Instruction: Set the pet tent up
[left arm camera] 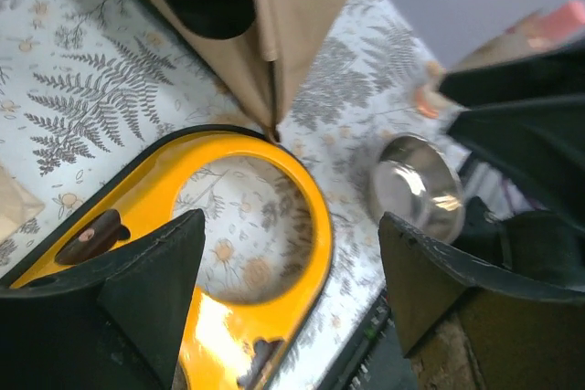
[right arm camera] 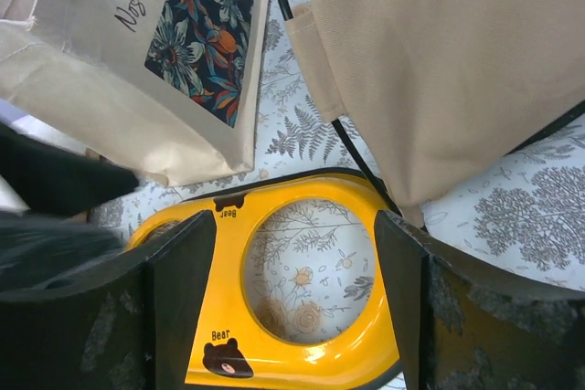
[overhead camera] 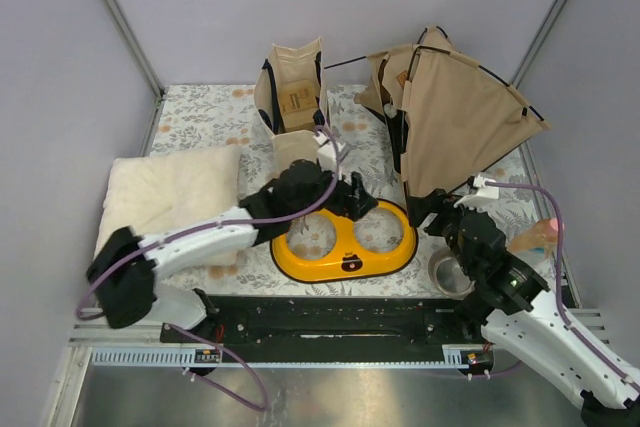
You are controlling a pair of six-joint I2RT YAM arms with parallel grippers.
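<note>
Left pincer [left arm camera: 292, 226] and right pincer [right arm camera: 297, 226] gape empty beside the tilted pet tent [overhead camera: 460, 117]; a careless nudge could tip it onto the yellow bowl stand [overhead camera: 345, 242].

I see my left gripper [left arm camera: 291, 226] standing wide open over the yellow plastic ring-shaped bowl holder [left arm camera: 315, 216]. The tan canvas tent [left arm camera: 292, 25] meets its far rim with one corner, and a shiny steel bowl [left arm camera: 416, 191] sits nearby on fern-printed cloth [left arm camera: 91, 116].

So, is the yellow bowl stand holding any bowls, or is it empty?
Empty: the yellow bowl stand shows tablecloth through both rings; a steel bowl sits beside it.
</note>
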